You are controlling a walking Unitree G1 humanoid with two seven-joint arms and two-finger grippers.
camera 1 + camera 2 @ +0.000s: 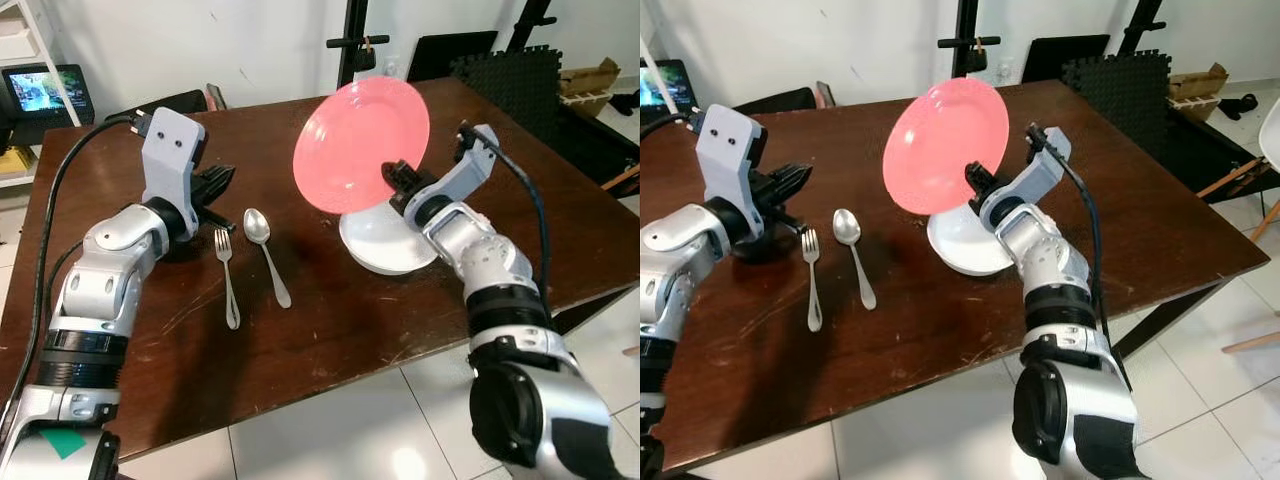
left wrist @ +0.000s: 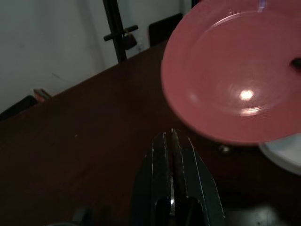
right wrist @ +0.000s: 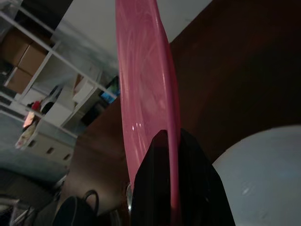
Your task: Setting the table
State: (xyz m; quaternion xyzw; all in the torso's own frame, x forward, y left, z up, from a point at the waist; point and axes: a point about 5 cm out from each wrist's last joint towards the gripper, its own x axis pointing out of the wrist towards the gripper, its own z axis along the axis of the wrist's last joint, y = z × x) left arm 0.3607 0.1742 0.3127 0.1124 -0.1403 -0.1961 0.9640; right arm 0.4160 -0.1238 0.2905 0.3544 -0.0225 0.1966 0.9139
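My right gripper (image 1: 396, 180) is shut on the rim of a pink plate (image 1: 358, 142) and holds it tilted up on edge above the table. In the right wrist view the plate's rim (image 3: 155, 89) runs between the two black fingers (image 3: 150, 183). Under it a white plate (image 1: 385, 245) lies flat on the dark wooden table (image 1: 330, 330). A fork (image 1: 227, 275) and a spoon (image 1: 265, 250) lie side by side to the left of the plates. My left gripper (image 1: 222, 180) hovers shut just left of the fork, holding nothing; its closed fingers (image 2: 171, 155) point toward the pink plate (image 2: 235, 70).
A black stand (image 1: 352, 40) and black foam mats (image 1: 510, 75) are behind the table. A shelf with a screen (image 1: 45, 90) is at the far left. White tiled floor (image 1: 400, 430) lies before the table's near edge.
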